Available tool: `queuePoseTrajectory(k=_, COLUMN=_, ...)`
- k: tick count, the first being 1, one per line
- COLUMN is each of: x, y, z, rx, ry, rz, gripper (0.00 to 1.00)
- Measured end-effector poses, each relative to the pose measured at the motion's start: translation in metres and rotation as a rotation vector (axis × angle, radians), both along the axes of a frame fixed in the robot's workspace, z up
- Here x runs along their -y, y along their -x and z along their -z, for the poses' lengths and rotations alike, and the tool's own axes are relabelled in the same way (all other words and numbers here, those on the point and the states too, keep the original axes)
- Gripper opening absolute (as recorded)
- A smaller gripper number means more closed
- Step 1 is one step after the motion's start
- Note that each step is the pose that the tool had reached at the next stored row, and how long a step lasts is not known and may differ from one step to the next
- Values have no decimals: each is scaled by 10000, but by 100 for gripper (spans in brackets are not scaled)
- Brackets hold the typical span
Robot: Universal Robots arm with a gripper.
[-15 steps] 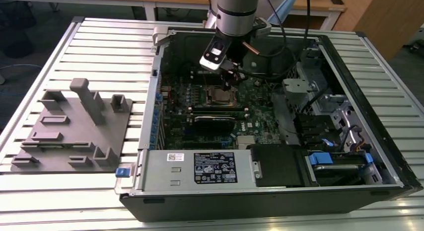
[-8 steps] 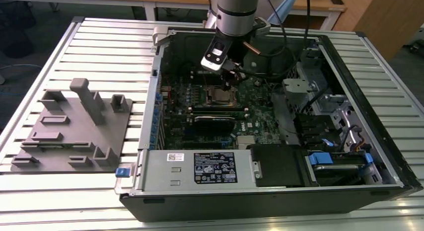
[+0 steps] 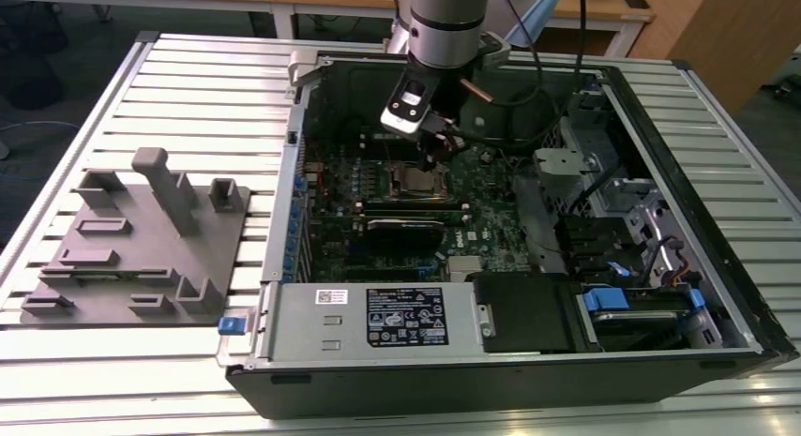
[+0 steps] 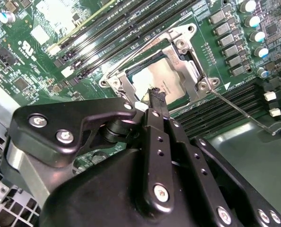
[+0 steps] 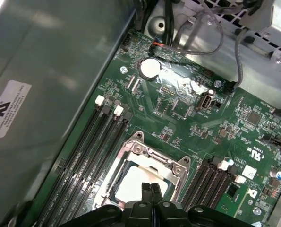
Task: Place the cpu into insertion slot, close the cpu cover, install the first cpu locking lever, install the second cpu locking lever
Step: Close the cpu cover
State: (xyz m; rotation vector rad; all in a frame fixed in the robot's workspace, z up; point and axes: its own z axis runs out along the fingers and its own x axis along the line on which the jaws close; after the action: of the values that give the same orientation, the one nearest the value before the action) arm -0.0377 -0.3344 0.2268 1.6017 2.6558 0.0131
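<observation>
The end effector point(image 4: 157, 98) is closed on nothing, its tips just above the cover's point(image 4: 190, 59) edge. The cpu point(image 4: 171, 79) sits in the slot point(image 4: 139, 72) beneath that frame, on the green board point(image 5: 187, 127) inside the case point(image 3: 701, 295).

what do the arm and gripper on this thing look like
The arm is a silver-grey cylinder with a black ring band, and black cables trail from it. A small white and black box sits at the wrist. The gripper is matte black: flat linkage plates dotted with silver screws, ending in two narrow jaws.
</observation>
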Motion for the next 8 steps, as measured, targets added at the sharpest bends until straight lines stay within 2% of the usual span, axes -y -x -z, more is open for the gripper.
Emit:
queuePoseTrajectory(k=3, x=0, y=0, z=1, rx=0, ry=-1, rz=-332, gripper=10)
queuePoseTrajectory(k=8, x=0, y=0, z=5, rx=1, ry=-1, rz=-1171, gripper=10)
